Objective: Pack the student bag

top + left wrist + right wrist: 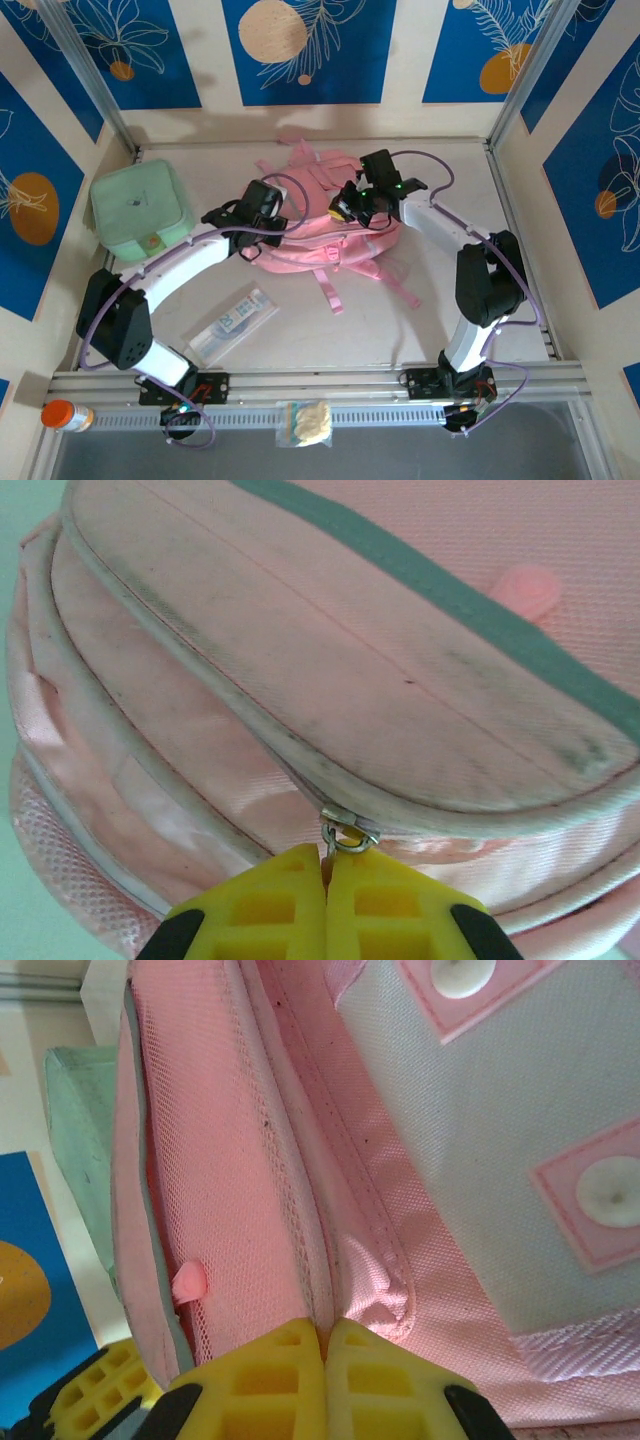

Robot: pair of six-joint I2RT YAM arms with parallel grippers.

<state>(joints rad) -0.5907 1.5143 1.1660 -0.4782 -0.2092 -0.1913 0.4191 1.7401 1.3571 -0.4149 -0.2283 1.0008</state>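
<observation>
The worktop (470, 290) carries the student bag (310, 250) lying flat between the 2 sets of fingers, touching both. The mint-green case (140, 212) sits well outside the left fingers (270, 905), on the side away from the bag. Those fingers are pressed together at the bag's edge and look to be gripping the tab of the zip pull (348, 837), whose metal ring shows just beyond their tips. The right fingers (370, 1380) are also closed, apparently pinching a pink seam fold of the bag that runs straight into their tips. The likeliest failure is the small tab sliding out of the left fingers if the pull goes across the zip line instead of along it. If the right fingers' hold on the thin fold gives way, the soft bag would probably drag after the left fingers and the zip would stay shut. The slider may also jam against the piping beside it.
</observation>
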